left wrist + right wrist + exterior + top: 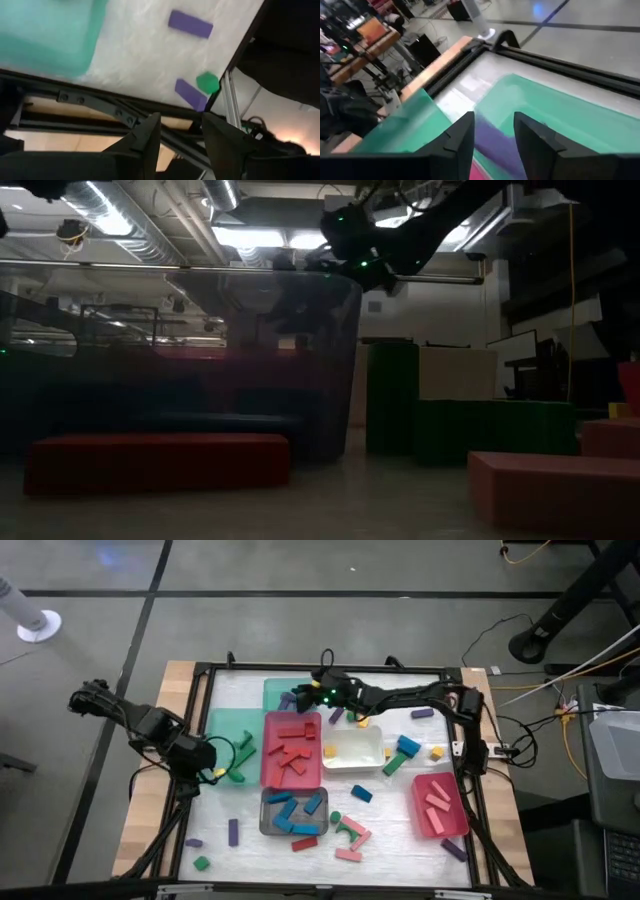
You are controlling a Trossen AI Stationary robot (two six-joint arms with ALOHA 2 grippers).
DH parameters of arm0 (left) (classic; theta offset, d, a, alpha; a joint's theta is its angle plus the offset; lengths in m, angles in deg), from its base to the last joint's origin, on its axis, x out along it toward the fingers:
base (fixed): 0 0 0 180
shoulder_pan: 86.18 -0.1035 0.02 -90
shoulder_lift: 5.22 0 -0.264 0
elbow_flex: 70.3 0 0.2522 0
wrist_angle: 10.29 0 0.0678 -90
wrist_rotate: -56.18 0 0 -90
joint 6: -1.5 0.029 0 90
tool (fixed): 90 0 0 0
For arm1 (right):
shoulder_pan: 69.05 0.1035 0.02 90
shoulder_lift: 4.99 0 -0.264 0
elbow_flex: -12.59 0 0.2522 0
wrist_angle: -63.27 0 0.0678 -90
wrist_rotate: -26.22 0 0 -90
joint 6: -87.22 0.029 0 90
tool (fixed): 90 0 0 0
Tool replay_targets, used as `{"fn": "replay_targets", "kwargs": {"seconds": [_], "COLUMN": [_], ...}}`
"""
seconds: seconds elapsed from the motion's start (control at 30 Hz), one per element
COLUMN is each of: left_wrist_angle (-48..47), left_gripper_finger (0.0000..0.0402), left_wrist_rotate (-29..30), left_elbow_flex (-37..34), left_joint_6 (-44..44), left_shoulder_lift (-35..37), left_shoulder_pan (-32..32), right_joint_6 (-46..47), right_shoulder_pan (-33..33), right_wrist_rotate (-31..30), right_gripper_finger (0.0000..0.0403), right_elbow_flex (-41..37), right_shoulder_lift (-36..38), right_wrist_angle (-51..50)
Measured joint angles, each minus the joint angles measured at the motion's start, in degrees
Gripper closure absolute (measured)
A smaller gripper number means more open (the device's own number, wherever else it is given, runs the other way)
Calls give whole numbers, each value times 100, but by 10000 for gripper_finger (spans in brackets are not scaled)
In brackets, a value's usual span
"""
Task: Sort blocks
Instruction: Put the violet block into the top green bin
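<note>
My right gripper (296, 698) reaches across from the right and hovers over the pale green tray (275, 690) at the table's far edge, shut on a purple block (495, 145). In the low view it hangs high above the table (352, 255). My left gripper (208, 762) waits open at the table's left side, beside the darker green tray (228, 725); nothing sits between its fingers (181, 135). Loose blocks lie scattered on the table: purple (233, 832), green (202, 863), pink bars (350, 835), blue (361, 794). Red blocks fill the red tray (268, 772), blue ones the grey tray (264, 812). My right gripper has the purple block (492, 137) between its two fingers (460, 137); the wrist view looks along them, so how far back it reaches does not show. The fingers slant down from the table's right side. The block is lifted clear above the pale green tray.
A white tray (352, 748) sits mid-table and a pink tray (452, 825) with pink blocks near the right edge. A black frame (330, 670) borders the table. Near my left gripper lie purple bars (190, 24) (189, 94) and a green piece (207, 82).
</note>
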Motion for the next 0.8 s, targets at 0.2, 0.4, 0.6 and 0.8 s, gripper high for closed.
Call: {"fn": "replay_targets", "kwargs": {"seconds": [0.2, 0.4, 0.6, 0.8], "left_wrist_angle": [10, 12, 292, 793], "left_gripper_finger": [270, 270, 270, 270], "left_wrist_rotate": [-145, -474, -801, -538], "left_elbow_flex": [0, 0, 0, -2], "left_joint_6": [-564, -1257, -1551, -1717], "left_shoulder_lift": [14, 13, 10, -202], "left_shoulder_pan": [624, 1243, 1923, 2464], "right_joint_6": [4, 69, 653, 730], "right_shoulder_pan": [-28, -24, 21, 306], "right_wrist_rotate": [324, 827, 1605, 1686], "right_gripper_finger": [264, 263, 263, 263], "right_elbow_flex": [136, 153, 153, 153], "right_shoulder_lift": [-173, -177, -177, -177], "right_wrist_angle": [-1, 232, 288, 286]}}
